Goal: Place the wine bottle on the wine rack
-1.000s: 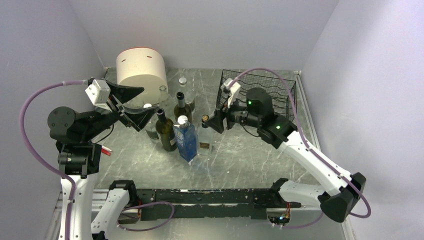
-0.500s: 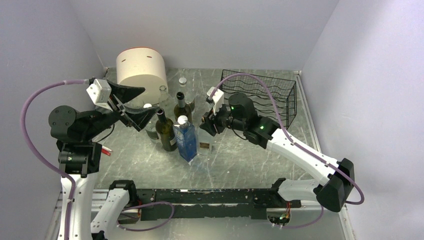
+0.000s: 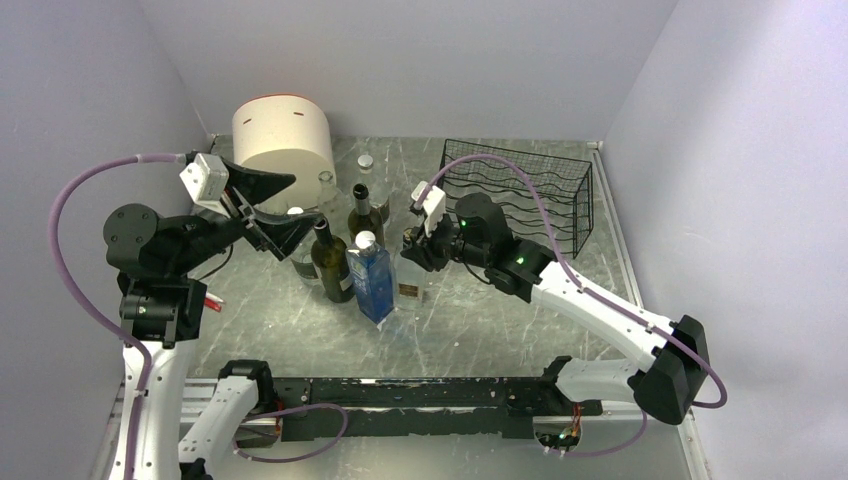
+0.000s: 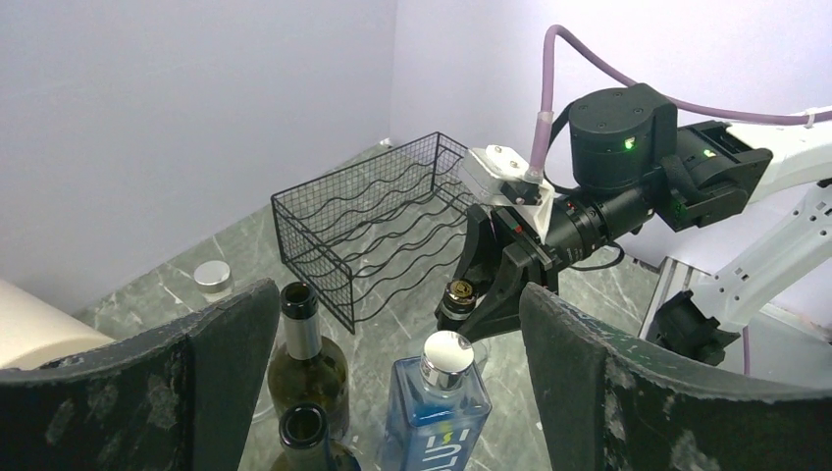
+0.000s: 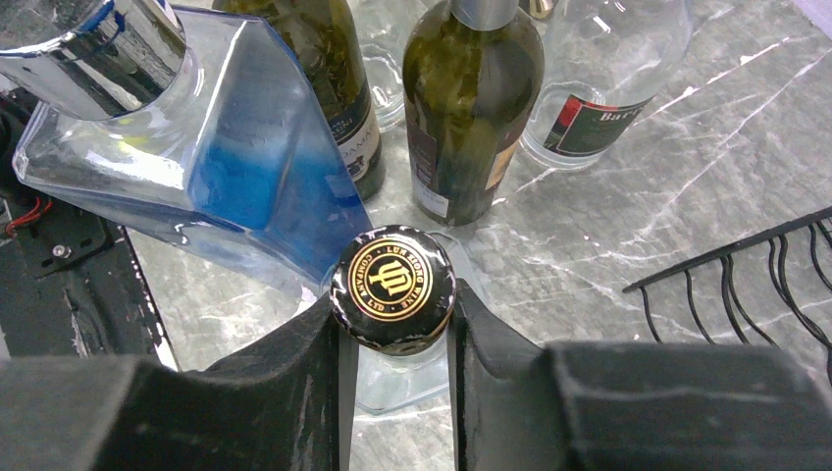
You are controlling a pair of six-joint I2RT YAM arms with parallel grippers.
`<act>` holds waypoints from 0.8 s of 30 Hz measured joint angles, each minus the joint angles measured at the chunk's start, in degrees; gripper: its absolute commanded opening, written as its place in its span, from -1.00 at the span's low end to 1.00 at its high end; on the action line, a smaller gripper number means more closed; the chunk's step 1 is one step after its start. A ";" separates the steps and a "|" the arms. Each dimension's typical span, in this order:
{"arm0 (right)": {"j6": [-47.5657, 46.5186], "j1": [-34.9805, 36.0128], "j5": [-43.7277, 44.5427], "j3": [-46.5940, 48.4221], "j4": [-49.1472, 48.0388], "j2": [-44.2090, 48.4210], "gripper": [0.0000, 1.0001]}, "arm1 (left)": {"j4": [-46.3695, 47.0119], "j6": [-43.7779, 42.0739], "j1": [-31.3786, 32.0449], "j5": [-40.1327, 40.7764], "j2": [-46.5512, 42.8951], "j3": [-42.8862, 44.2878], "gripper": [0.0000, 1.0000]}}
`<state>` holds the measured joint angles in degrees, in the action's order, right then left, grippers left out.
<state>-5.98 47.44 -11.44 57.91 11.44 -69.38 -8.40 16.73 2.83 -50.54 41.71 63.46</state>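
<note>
Both wrist views show the grip: the right hand pinches the black, gold-printed cap of the wine bottle from both sides, while the top view hides that cap under the wrist. The bottle stands upright on the bench, long axis vertical, cap up. It is just beside the square blue bottle and near two dark green bottles. Bare marble lies between it and the wine rack, which sits farther back on the right, close to the back wall and the bench's right edge. The left wrist view shows the left hand spread wide above the bottle cluster.
</note>
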 measured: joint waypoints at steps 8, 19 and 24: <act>-0.02 0.20 3.91 -3.02 -0.50 4.22 -1.00 | -0.20 -0.68 4.79 1.40 3.17 0.50 0.96; 5.97 0.13 15.50 -6.21 2.10 18.34 -1.00 | 4.20 1.68 13.18 2.51 10.12 2.47 0.93; 10.75 0.15 22.53 -5.73 5.01 22.73 -1.00 | 9.42 4.39 19.91 3.96 13.79 2.58 0.89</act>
<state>4.78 47.59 11.09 52.18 16.45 -46.65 1.02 21.12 22.74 -46.59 55.51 66.04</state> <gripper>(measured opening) 0.345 0.958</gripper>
